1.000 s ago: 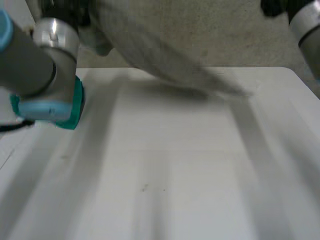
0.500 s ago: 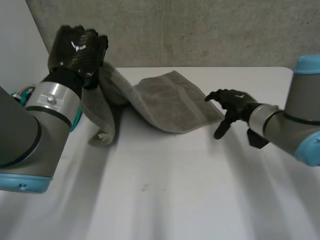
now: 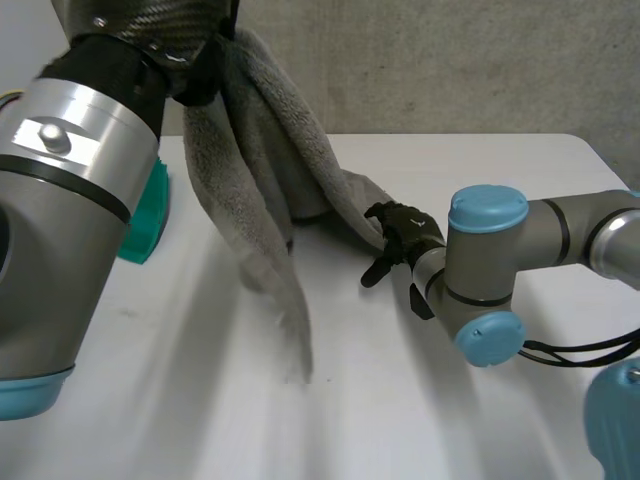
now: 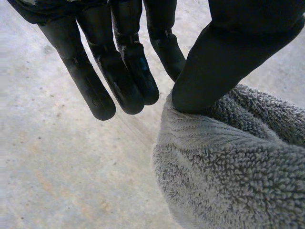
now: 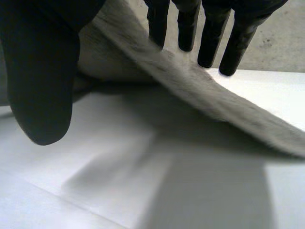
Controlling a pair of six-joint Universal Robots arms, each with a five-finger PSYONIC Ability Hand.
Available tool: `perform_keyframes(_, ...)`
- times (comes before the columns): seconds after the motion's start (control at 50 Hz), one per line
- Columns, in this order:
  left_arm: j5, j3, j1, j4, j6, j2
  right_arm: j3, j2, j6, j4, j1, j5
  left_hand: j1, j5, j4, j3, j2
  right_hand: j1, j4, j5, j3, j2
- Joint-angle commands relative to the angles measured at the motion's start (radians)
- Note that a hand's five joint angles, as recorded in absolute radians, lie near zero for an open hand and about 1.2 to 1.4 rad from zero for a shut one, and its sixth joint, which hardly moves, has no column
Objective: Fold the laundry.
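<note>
Grey towel (image 3: pixel 255 170) lifted well above the counter (image 3: pixel 420 420), bunched at its top in the left robot hand (image 3: pixel 165 30). Left wrist view: thumb pinches the towel's edge against the straight fingers (image 4: pixel 119 62). From there the cloth hangs in long folds, its lower end trailing onto the counter. Right robot hand (image 3: pixel 402 235) sits low over the counter at the towel's far edge, released: fingers over the cloth, thumb (image 5: pixel 40 71) beneath and clear of it.
</note>
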Motion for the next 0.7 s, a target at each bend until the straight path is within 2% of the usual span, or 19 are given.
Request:
perform_keyframes(0.02, -0.015, -0.009, 0.005, 0.002, -0.001, 0.031, -0.061, 0.045, -0.026, -0.012, -0.019, 0.018, 0.265, 0.24, 0.196, 0.203, 0.199, 0.8, 0.768, 0.766, 0.774, 0.772)
perform_keyframes(0.04, -0.015, -0.012, 0.008, 0.001, -0.001, 0.032, -0.06, 0.033, -0.035, -0.019, -0.038, 0.026, 0.265, 0.24, 0.196, 0.203, 0.199, 1.149, 1.118, 1.116, 1.123, 1.121)
perform_keyframes(0.1, -0.014, -0.02, 0.017, 0.001, 0.002, 0.032, -0.046, -0.001, -0.075, -0.022, -0.079, 0.016, 0.265, 0.24, 0.196, 0.203, 0.199, 1.153, 1.121, 1.119, 1.127, 1.125)
perform_keyframes(0.18, -0.012, -0.038, 0.062, -0.004, 0.005, 0.031, 0.018, -0.168, -0.259, -0.018, -0.165, -0.03, 0.265, 0.24, 0.196, 0.203, 0.199, 1.153, 1.121, 1.119, 1.127, 1.125)
perform_keyframes(0.2, -0.012, -0.045, 0.079, -0.005, 0.006, 0.031, 0.04, -0.249, -0.359, -0.006, -0.2, -0.064, 0.265, 0.24, 0.196, 0.203, 0.199, 1.153, 1.121, 1.119, 1.127, 1.125)
perform_keyframes(0.24, -0.011, -0.055, 0.134, -0.016, 0.008, 0.032, 0.061, -0.329, -0.467, 0.029, -0.232, -0.101, 0.265, 0.24, 0.196, 0.203, 0.199, 1.153, 1.121, 1.119, 1.127, 1.125)
perform_keyframes(0.26, -0.009, -0.058, 0.155, -0.022, 0.006, 0.031, 0.072, -0.396, -0.572, 0.092, -0.252, -0.131, 0.265, 0.24, 0.196, 0.203, 0.199, 1.153, 1.121, 1.119, 1.127, 1.125)
perform_keyframes(0.34, -0.006, -0.065, 0.225, -0.066, 0.002, 0.032, 0.048, -0.522, -0.774, 0.277, -0.277, -0.167, 0.265, 0.24, 0.196, 0.203, 0.199, 1.153, 1.121, 1.119, 1.127, 1.125)
perform_keyframes(0.44, -0.002, -0.072, 0.246, -0.157, 0.002, 0.029, -0.046, -0.642, -0.869, 0.49, -0.292, -0.173, 0.265, 0.24, 0.196, 0.203, 0.199, 1.153, 1.121, 1.119, 1.127, 1.125)
perform_keyframes(0.5, 0.0, -0.085, 0.243, -0.186, 0.003, 0.026, -0.089, -0.668, -0.902, 0.635, -0.303, -0.188, 0.265, 0.24, 0.196, 0.203, 0.199, 1.153, 1.121, 1.119, 1.127, 1.125)
perform_keyframes(0.58, 0.003, -0.106, 0.246, -0.22, 0.002, -0.009, -0.089, -0.636, -0.974, 0.729, -0.305, -0.182, 0.265, 0.24, 0.196, 0.203, 0.199, 1.153, 1.121, 1.119, 1.127, 1.125)
perform_keyframes(0.7, 0.02, -0.085, 0.241, -0.225, 0.009, -0.199, -0.098, -0.518, -1.037, 0.729, -0.279, -0.161, 0.265, 0.24, 0.196, 0.203, 0.199, 1.153, 1.121, 1.119, 1.127, 1.125)
